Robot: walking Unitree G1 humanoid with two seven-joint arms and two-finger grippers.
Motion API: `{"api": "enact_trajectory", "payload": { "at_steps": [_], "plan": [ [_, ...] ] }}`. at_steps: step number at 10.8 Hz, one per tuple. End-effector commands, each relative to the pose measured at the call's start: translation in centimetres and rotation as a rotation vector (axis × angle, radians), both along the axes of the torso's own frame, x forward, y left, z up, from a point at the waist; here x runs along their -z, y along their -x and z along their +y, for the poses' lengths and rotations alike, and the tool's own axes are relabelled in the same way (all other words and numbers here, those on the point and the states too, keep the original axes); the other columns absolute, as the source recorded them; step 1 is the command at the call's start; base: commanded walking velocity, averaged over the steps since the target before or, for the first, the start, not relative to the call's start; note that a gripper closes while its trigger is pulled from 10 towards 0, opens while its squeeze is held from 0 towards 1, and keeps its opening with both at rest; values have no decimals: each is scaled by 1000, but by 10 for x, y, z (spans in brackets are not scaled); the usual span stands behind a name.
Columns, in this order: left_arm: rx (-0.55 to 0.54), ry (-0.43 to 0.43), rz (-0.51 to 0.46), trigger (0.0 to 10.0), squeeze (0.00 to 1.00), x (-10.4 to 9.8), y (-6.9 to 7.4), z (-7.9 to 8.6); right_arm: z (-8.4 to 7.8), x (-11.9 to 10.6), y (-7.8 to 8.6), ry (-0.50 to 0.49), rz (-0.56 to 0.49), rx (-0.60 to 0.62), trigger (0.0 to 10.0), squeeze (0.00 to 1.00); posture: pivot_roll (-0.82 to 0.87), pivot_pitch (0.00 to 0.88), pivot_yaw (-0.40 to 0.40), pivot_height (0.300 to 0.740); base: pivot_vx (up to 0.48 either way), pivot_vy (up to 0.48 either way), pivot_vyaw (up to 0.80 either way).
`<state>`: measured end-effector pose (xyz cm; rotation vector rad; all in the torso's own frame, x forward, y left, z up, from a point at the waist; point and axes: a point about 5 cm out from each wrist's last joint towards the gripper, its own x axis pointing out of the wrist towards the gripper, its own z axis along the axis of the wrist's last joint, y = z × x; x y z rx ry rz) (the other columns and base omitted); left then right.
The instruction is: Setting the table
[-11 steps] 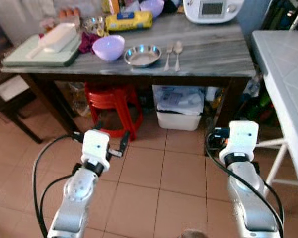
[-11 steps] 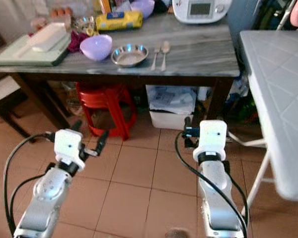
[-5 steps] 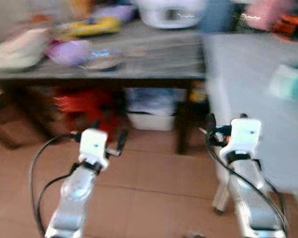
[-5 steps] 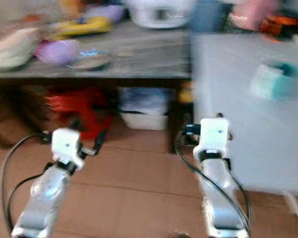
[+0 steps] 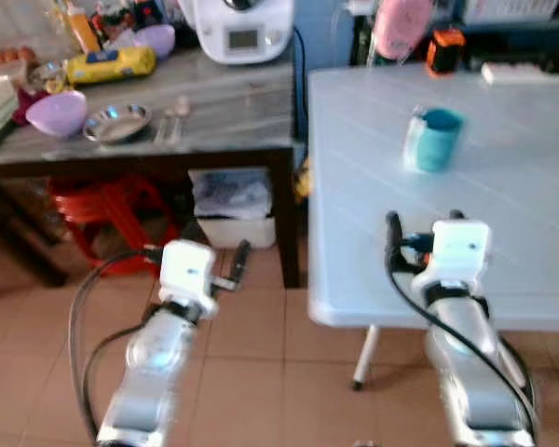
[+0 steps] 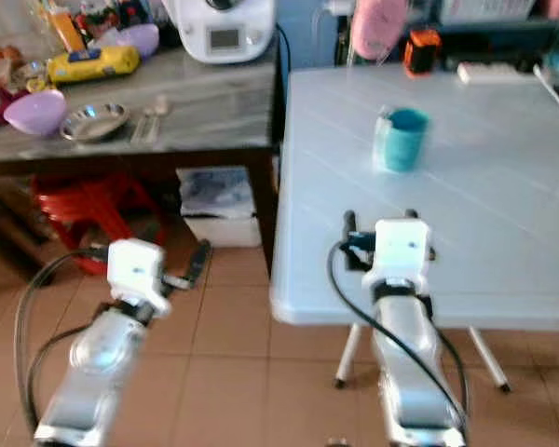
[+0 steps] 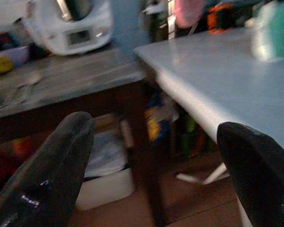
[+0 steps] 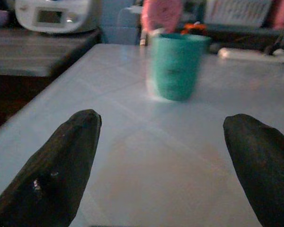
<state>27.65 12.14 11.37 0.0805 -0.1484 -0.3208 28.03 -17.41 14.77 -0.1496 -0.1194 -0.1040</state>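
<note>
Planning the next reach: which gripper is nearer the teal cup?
Right. The right gripper is over the white table's near edge, the teal cup straight ahead of it. The left gripper is off the table, over the floor, farther away.

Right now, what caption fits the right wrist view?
Open right pincer hovers over the white table, facing a teal cup.

The white desk [image 5: 503, 177] is seen from above by both eyes, and level from each wrist.
</note>
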Motion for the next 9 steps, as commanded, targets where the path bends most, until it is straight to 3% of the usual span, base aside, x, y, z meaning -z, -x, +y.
{"api": "enact_trajectory", "payload": {
  "at_steps": [1,3,7,9],
  "plan": [
    [-21,-16,-9,10000,0,-2,-1,8,6,-5,-2,-6,-23,-16,10000,0,-162,103,104,740,0,-345,0],
    [-20,-15,-10,10000,0,-2,-2,7,7,-5,-3,-2,-23,-16,10000,0,-162,104,105,740,0,-347,0],
    [25,9,-9,10000,0,-3,-1,6,9,-4,-2,-4,-23,-16,10000,0,-161,108,115,740,0,0,0],
    [55,17,-16,10000,0,-5,0,4,9,-4,-2,-4,-25,-17,10000,0,-162,108,117,740,270,0,0]
  ]
}}
